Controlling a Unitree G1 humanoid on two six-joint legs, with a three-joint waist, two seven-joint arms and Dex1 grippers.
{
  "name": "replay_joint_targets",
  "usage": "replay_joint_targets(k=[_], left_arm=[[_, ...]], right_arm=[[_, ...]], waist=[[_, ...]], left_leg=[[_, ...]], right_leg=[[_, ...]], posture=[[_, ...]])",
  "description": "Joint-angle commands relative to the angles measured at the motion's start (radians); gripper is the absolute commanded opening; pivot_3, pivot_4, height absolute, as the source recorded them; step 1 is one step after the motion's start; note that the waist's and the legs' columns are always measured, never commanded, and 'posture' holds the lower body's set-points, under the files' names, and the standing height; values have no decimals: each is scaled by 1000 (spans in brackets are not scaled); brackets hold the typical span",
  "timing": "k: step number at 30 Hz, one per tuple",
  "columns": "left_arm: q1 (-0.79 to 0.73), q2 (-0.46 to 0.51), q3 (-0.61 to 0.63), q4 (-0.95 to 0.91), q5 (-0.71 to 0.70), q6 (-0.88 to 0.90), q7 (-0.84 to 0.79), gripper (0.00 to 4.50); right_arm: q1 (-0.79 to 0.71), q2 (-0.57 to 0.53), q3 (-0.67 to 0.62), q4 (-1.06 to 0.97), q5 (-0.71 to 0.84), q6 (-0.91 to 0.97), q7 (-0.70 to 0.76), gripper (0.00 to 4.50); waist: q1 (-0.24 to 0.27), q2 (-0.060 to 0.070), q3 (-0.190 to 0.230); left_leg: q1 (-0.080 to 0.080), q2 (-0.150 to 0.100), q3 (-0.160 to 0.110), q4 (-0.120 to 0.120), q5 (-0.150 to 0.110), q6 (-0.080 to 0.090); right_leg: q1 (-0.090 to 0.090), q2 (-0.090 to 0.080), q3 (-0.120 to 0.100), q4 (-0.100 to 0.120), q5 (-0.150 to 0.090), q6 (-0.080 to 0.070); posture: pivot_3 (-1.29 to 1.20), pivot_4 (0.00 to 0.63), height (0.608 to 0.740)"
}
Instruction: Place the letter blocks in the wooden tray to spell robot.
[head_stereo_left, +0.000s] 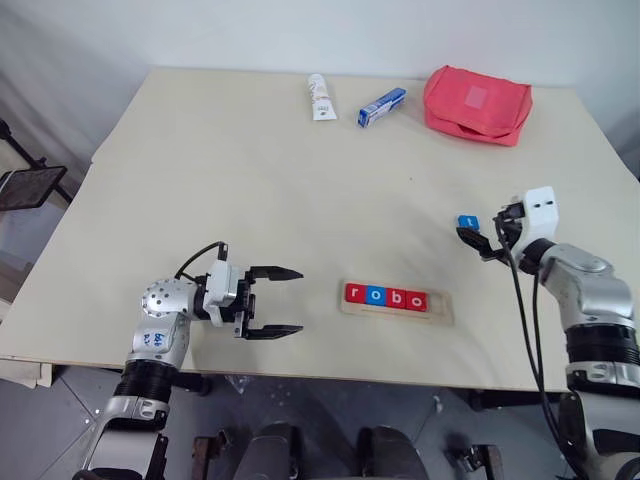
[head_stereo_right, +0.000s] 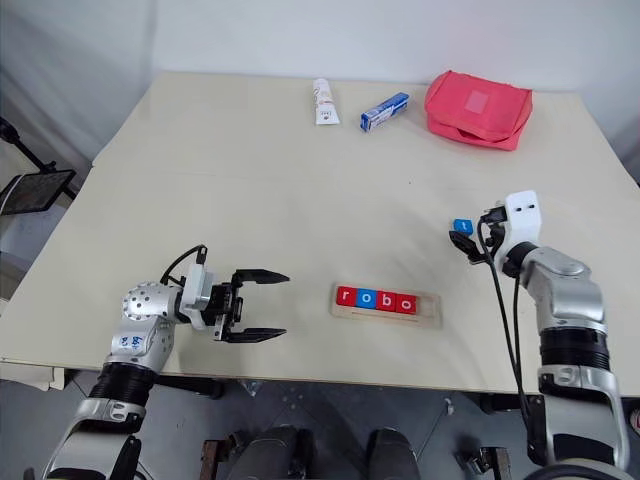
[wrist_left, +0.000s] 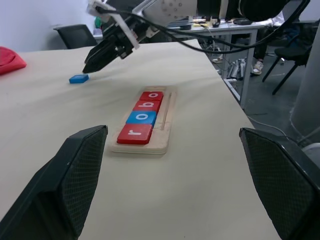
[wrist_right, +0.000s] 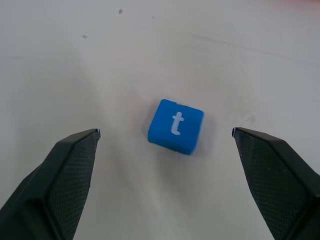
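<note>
The wooden tray (head_stereo_left: 441, 306) lies near the table's front edge, holding a row of letter blocks (head_stereo_left: 386, 297) that reads r, o, b, o: red, blue, red, red. To its left my left gripper (head_stereo_left: 298, 300) hangs open, pointing at the tray's end and apart from it. A loose blue block with a white t (wrist_right: 176, 126) lies flat on the table to the tray's back right (head_stereo_left: 467, 222). My right gripper (head_stereo_left: 480, 243) is open just before this block, one finger to each side in the right wrist view, neither touching it.
At the table's far edge lie a white tube (head_stereo_left: 320, 97), a blue-and-white box (head_stereo_left: 382, 107) and a red pouch (head_stereo_left: 476, 104). The bare tabletop (head_stereo_left: 250, 180) spreads between them and the tray. The front edge runs close below the tray.
</note>
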Motion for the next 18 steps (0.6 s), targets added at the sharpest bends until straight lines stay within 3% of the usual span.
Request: replay_joint_targets(k=[1,6,7,10,16,18], left_arm=[[17,8,9,-54,-11,9,17,4500],[39,12,13,-85,-10,16,36,4500],[43,13,13,-90,-10,17,39,4500],[52,15,13,-101,-10,17,47,4500],[62,16,13,-113,-11,16,55,4500],[64,17,13,-115,-12,15,56,4500]], right_arm=[[-72,20,-1,130,-29,-89,-25,4435],[-135,49,13,301,-71,-181,-49,4435],[-139,51,10,318,-71,-190,-52,4264],[-143,55,4,342,-67,-211,-45,3613],[-130,47,-12,335,-57,-229,-62,1569],[-119,43,-23,311,-51,-229,-70,1473]], waist=[[-1,0,0],[-4,0,0],[-3,0,0],[-3,0,0],[0,0,0],[0,0,0]], left_leg=[[0,0,0,0,0,0],[0,0,0,0,0,0],[0,0,0,0,0,0],[0,0,0,0,0,0],[0,0,-1,1,0,0],[0,0,-1,1,0,0]], right_leg=[[0,0,0,0,0,0],[0,0,0,0,0,0],[0,0,0,0,0,0],[0,0,0,0,0,0],[1,0,1,0,0,0],[1,0,0,0,0,0]], posture=[[0,150,740],[0,150,740],[0,150,740],[0,150,740],[0,150,740],[0,150,740]])
